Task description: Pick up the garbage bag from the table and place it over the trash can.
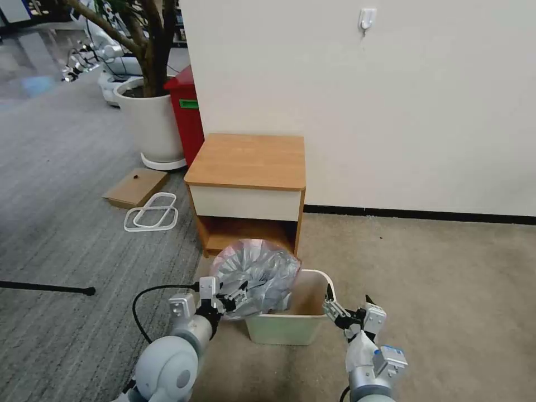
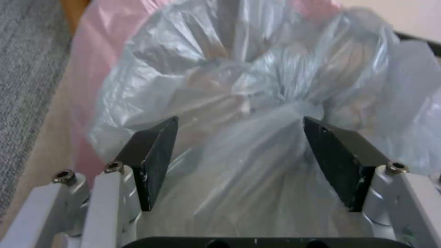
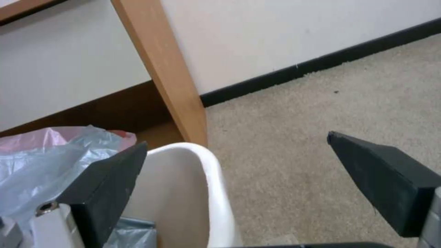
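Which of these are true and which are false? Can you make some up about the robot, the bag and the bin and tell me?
1. The garbage bag lies on the table. False: it bulges over the left side of the trash can.
2. The left gripper has open fingers around the bag. True.
3. The right gripper holds the bag. False: it is open, empty, at the can's right rim.
4. The trash can stands on the floor in front of the table. True.
5. The bag covers the whole can. False: the right part is uncovered.

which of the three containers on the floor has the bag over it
The small white trash can in front of the table, with the bag bunched over its left side. The red bin and plant pot stand bare.
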`<state>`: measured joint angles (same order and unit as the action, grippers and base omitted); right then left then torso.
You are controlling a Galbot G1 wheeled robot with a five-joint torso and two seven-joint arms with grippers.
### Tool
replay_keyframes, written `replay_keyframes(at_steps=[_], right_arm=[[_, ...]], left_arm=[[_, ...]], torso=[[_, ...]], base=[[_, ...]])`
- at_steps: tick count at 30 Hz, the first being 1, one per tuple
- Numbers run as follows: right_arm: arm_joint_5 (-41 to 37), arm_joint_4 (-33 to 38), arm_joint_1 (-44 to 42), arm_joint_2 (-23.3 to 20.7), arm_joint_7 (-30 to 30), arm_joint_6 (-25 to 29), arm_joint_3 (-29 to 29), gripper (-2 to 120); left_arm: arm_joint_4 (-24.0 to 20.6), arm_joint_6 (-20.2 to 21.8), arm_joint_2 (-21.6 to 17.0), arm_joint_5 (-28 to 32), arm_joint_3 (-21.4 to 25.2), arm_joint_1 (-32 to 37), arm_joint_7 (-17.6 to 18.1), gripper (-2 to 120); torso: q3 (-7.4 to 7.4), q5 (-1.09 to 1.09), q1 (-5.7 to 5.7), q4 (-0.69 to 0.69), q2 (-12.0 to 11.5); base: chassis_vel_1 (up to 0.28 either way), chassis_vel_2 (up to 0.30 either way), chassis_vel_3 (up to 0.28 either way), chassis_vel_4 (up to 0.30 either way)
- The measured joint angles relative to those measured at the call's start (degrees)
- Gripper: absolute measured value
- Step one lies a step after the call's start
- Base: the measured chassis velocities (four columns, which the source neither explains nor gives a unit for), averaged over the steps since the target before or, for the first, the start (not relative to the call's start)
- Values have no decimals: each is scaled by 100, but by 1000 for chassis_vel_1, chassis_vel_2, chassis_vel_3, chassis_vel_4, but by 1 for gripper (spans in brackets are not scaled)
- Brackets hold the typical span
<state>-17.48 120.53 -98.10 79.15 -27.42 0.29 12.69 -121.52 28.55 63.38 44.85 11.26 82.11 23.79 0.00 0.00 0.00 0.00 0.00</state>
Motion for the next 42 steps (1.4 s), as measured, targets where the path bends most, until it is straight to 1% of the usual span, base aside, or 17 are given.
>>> replay_keyframes(at_steps=[8, 13, 14, 15, 17, 18, 19, 21, 22, 24, 26, 27, 33, 35, 36, 38, 42], right_arm=[[-12, -50, 7, -19, -10, 35, 10, 100], [-22, -102, 38, -27, -26, 42, 32, 100], [-27, -106, 47, -27, -30, 42, 34, 100], [-27, -106, 47, -27, -30, 42, 34, 100], [-30, -109, 54, -26, -33, 42, 37, 100], [-30, -109, 54, -26, -33, 42, 37, 100], [-33, -115, 63, -23, -39, 42, 41, 100], [-43, -130, 84, -16, -53, 42, 49, 100], [-43, -130, 84, -16, -53, 42, 49, 100], [-59, -169, 108, -9, -64, 41, 54, 100], [-61, -181, 113, -7, -67, 41, 55, 100], [-65, -211, 124, -5, -69, 41, 57, 100], [-94, -283, 178, -2, -77, 41, 78, 100], [-110, -312, 198, 2, -82, 41, 84, 100], [-110, -312, 198, 2, -82, 41, 84, 100], [-126, -347, 212, 3, -85, 41, 96, 100], [-149, -378, 230, 1, -90, 42, 117, 100]], left_arm=[[75, 166, -97, 135, -231, -252, 182, 72], [142, 358, -130, 471, -343, -509, 471, 72], [144, 455, -154, 656, -372, -580, 615, 68], [144, 455, -154, 656, -372, -580, 615, 68], [144, 527, -170, 813, -391, -640, 756, 59], [144, 527, -170, 813, -391, -640, 756, 59], [144, 616, -200, 968, -414, -721, 925, 56], [138, 689, -291, 1087, -428, -803, 1025, 49], [138, 689, -291, 1087, -428, -803, 1025, 49], [149, 811, -374, 1287, -488, -900, 1184, 37], [172, 833, -378, 1344, -516, -933, 1244, 35], [238, 878, -376, 1474, -587, -1027, 1384, 34], [367, 990, -373, 1758, -761, -1303, 1636, 33], [449, 1060, -386, 1986, -847, -1456, 1827, 33], [449, 1060, -386, 1986, -847, -1456, 1827, 33], [543, 1125, -382, 2332, -939, -1638, 2126, 33], [628, 1190, -377, 2537, -1034, -1797, 2301, 33]], torso=[[0, 0, 0, 0, 0], [0, 0, 0, 0, 0], [0, 0, 0, 0, 0], [0, 0, 0, 0, 0], [0, 0, 0, 0, 0], [0, 0, 0, 0, 0], [0, 0, 0, 0, 0], [0, 0, 0, 0, 0], [0, 0, 0, 0, 0], [0, 0, 0, 0, 0], [0, 0, 0, 0, 0], [0, 0, 0, 0, 0], [0, 0, 0, 0, 0], [0, 0, 0, 0, 0], [0, 0, 0, 0, 0], [0, 0, 0, 0, 0], [0, 0, 0, 0, 0]], base=[[0, 0, 0, 0], [0, 0, 0, 0], [0, 0, 0, 0], [0, 0, 0, 0], [0, 0, 0, 0], [0, 0, 0, 0], [0, 0, 0, 0], [0, 0, 0, 0], [0, 0, 0, 0], [0, 0, 0, 0], [0, 0, 0, 0], [0, 0, 0, 0], [0, 0, 0, 0], [0, 0, 0, 0], [0, 0, 0, 0], [0, 0, 0, 0], [0, 0, 0, 0]])
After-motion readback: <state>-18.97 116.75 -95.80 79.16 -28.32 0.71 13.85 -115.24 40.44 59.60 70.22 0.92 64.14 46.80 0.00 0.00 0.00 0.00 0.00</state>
